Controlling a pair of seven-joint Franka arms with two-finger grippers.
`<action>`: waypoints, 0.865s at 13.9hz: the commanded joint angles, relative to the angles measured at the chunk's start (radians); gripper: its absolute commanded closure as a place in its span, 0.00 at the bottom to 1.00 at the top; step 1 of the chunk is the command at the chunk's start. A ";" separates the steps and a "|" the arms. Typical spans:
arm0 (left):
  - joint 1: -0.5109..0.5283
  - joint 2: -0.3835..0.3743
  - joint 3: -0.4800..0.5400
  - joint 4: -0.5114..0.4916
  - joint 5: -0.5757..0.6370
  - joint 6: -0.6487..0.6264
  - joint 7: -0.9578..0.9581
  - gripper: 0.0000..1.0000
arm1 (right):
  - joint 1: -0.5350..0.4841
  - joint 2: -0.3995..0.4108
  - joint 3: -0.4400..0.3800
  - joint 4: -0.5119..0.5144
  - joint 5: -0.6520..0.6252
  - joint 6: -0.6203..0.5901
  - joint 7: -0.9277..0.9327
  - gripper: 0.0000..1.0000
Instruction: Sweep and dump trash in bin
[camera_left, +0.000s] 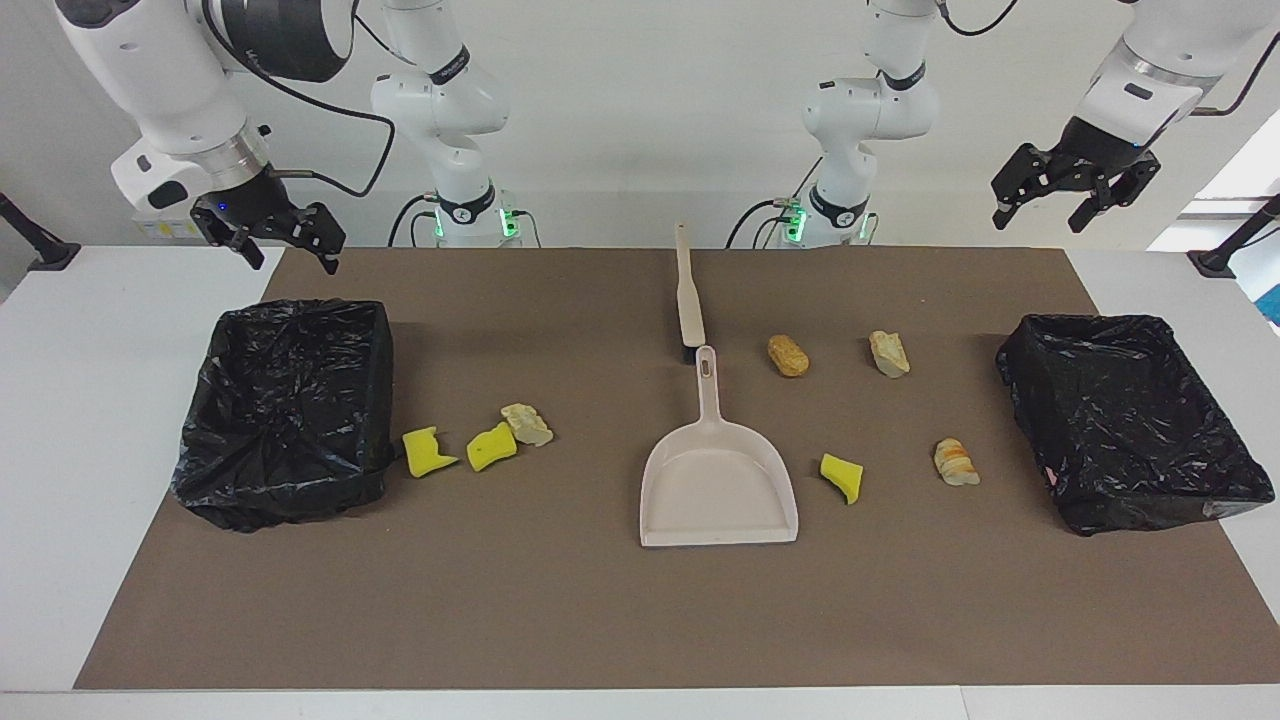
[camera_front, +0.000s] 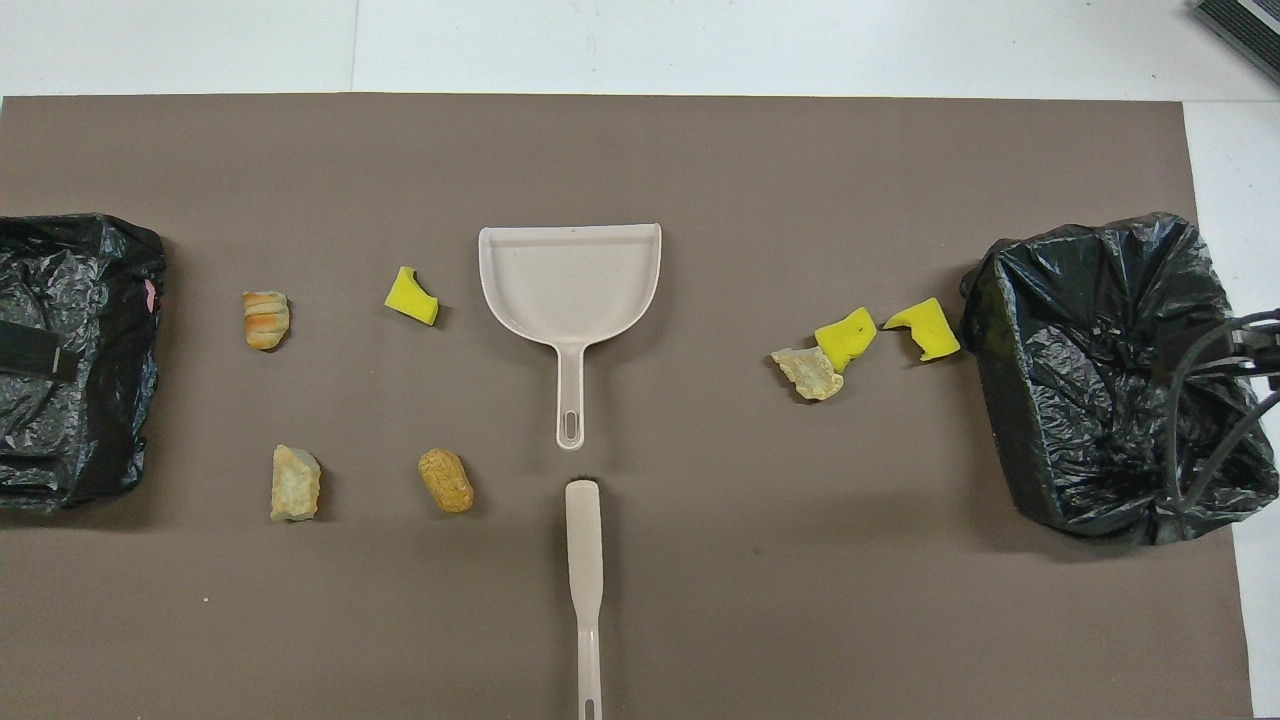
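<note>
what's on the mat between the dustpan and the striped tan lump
One yellow sponge chunk lies between the dustpan and the striped tan lump, touching neither; both views show it.

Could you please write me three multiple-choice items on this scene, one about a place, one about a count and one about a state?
1. What lies nearer to the robots than the dustpan, in line with its handle?
A. a yellow sponge chunk
B. the brush
C. a bin

2. How many bright yellow sponge chunks are on the mat?
A. one
B. three
C. five

3. How do the two grippers stand?
A. both raised, open and holding nothing
B. the left one shut on the brush
C. the right one resting in the dustpan

Answers:
1 B, the brush lies handle toward the robots, just off the dustpan's handle tip.
2 B, two chunks lie beside the bin at the right arm's end, one beside the dustpan.
3 A, the left gripper and right gripper hang in the air at the table's ends, touching nothing.
</note>
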 joint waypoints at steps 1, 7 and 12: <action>0.007 -0.019 -0.002 -0.024 -0.002 0.009 0.010 0.00 | -0.008 -0.014 0.002 0.003 -0.006 -0.027 -0.027 0.00; 0.007 -0.017 -0.002 -0.024 -0.002 0.011 0.010 0.00 | -0.008 -0.020 0.000 -0.006 -0.014 -0.030 -0.027 0.00; 0.007 -0.019 -0.002 -0.024 -0.001 0.011 0.010 0.00 | -0.008 -0.052 0.000 -0.052 -0.015 -0.039 -0.027 0.00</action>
